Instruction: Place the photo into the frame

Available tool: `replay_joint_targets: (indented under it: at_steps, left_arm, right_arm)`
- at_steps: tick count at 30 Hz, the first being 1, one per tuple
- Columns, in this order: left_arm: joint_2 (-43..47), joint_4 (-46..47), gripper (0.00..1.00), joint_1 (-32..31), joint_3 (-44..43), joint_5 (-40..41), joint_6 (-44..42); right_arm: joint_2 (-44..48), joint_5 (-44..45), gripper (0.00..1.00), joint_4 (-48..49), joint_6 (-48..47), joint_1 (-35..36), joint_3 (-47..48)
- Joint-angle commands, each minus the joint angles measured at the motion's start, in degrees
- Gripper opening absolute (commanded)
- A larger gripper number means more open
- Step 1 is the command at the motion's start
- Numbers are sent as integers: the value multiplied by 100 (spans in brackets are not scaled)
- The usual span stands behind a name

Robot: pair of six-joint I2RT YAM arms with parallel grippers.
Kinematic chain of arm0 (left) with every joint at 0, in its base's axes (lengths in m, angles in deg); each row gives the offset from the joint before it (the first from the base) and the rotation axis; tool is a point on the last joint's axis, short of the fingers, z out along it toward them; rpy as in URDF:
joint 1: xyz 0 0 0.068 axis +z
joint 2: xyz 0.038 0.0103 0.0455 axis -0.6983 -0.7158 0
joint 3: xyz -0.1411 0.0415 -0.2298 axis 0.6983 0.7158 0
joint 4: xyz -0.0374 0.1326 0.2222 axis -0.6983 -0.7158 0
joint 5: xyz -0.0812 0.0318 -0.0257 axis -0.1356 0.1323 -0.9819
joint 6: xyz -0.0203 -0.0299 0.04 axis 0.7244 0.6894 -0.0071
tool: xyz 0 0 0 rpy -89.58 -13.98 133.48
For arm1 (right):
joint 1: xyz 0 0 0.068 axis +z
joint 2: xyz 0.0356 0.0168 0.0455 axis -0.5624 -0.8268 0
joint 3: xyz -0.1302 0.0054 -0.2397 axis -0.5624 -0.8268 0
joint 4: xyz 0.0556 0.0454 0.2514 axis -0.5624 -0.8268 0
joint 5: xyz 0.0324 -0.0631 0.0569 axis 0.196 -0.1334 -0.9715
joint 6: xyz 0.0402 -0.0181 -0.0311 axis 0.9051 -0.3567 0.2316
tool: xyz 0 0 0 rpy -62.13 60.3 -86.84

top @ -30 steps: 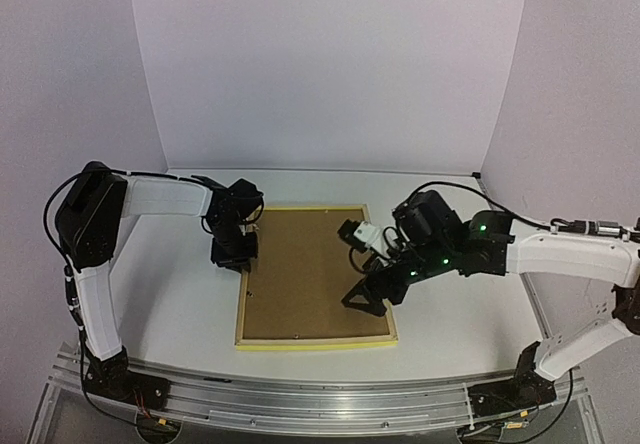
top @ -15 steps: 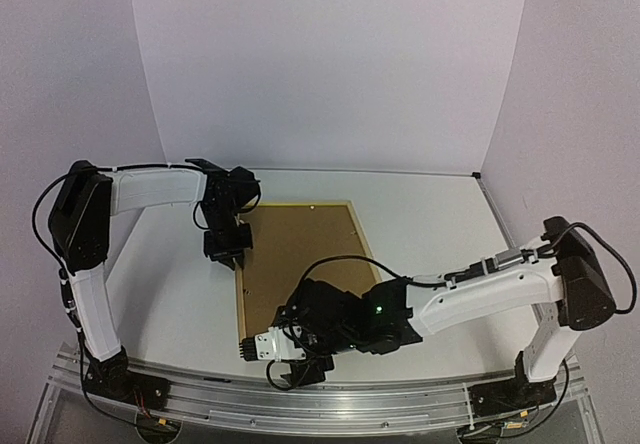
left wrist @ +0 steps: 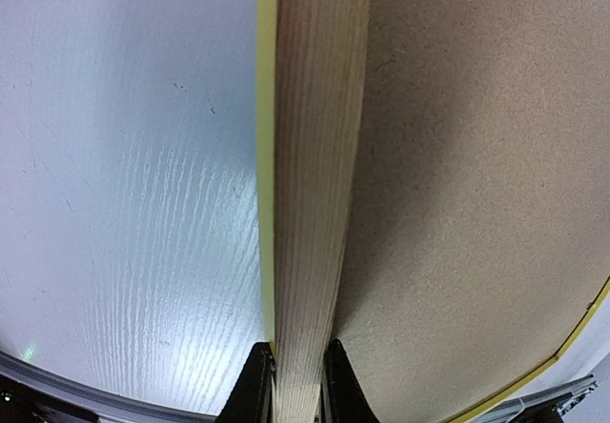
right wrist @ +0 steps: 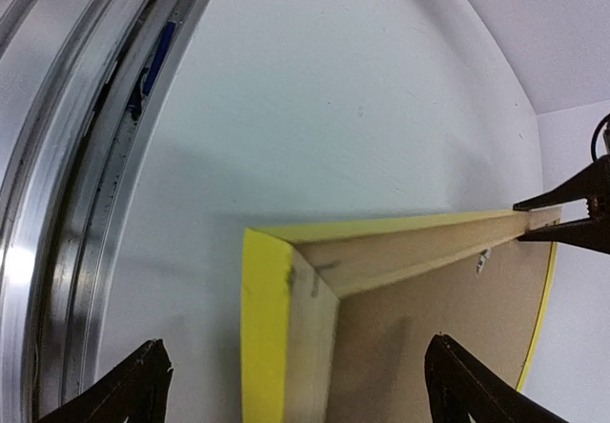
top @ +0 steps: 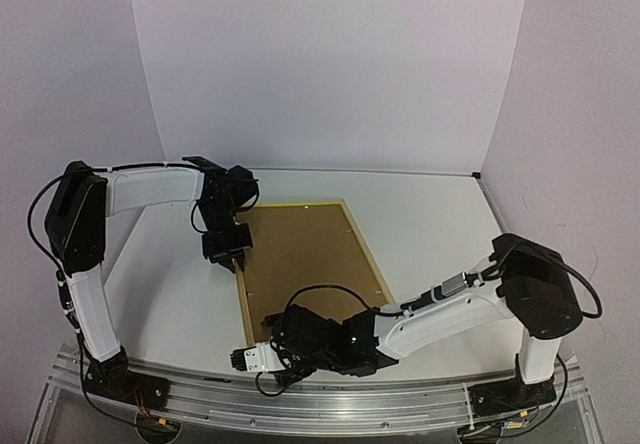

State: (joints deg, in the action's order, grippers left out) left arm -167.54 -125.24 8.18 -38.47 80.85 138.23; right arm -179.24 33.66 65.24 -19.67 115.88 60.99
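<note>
The frame lies back side up on the white table, its yellow border around pale wood. A brown backing board fills it, and the photo is hidden. My left gripper is shut on the frame's left rail, one black finger on each side of the wood. My right gripper is at the frame's near left corner. It stands open, its fingertips wide on either side of that corner without touching it. The left gripper shows at the rail's far end.
An aluminium rail runs along the table's near edge, close behind my right gripper, with a small blue part in its groove. White walls close the back and both sides.
My right arm has swung from the frame's right side across to its near left corner, jaws staying wide. The left gripper has kept its hold on the left rail.
</note>
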Motion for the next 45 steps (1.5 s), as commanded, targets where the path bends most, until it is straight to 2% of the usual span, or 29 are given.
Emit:
replay_joint_targets:
  at_steps: [1,6,7,9,13,14,15,16,18,19,21,24,26,31,35,37,40,45]
  left_arm:
    - [592,221,0,-43,-197,-505,251]
    - [655,244,0,-48,-151,-573,313]
    - [670,277,0,-47,-118,-598,326]
    - [690,298,0,-53,-96,-616,344]
    - [786,349,0,-52,-203,-590,343]
    - [816,353,6,-51,-317,-572,326]
    - [842,334,16,-51,-488,-546,306]
    - [864,290,35,-51,-707,-514,260]
    - [952,164,84,-51,-1198,-305,178]
    - [1022,133,97,-50,-1479,-141,103]
    - [1187,95,100,-45,-2092,198,-50]
    - [1442,71,100,-49,-2767,593,-332]
    - [1648,233,100,-45,-2853,876,-484]
    - [2196,1126,100,-44,-2025,992,-724]
    - [2487,1762,100,-36,-1220,1008,-717]
    - [2487,1905,100,-36,-934,976,-688]
    - [2430,2199,100,-28,-516,839,-605]
    - [2094,2433,100,-9,-258,422,-598]
  right_arm:
    - [-407,722,86,712,-248,73,-28]
    - [-622,1291,70,1414,-534,102,-115]
    - [-650,1396,61,1623,-617,115,-149]
    - [-661,1610,37,1992,-803,123,-215]
    - [-457,1842,18,2702,-988,146,-434]
    - [-407,1926,14,2794,-987,148,-430]
    - [-354,2025,12,2897,-989,149,-418]
    - [-285,2128,9,3053,-993,149,-396]
    - [-146,2374,5,3295,-970,131,-336]
    - [-72,2507,4,3364,-901,111,-267]
    - [104,2742,0,3484,-662,19,-148]
    - [535,3028,0,3596,-19,-204,31]
    - [899,3178,0,3600,543,-400,151]
    - [1799,3159,0,3601,2067,-846,450]
    - [2199,3507,0,3572,3278,-1047,592]
    - [2421,3700,0,3513,3999,-1173,401]
    - [2946,3954,0,3235,5679,-1400,-196]
    - [4151,4428,0,2086,8411,-1539,-1890]
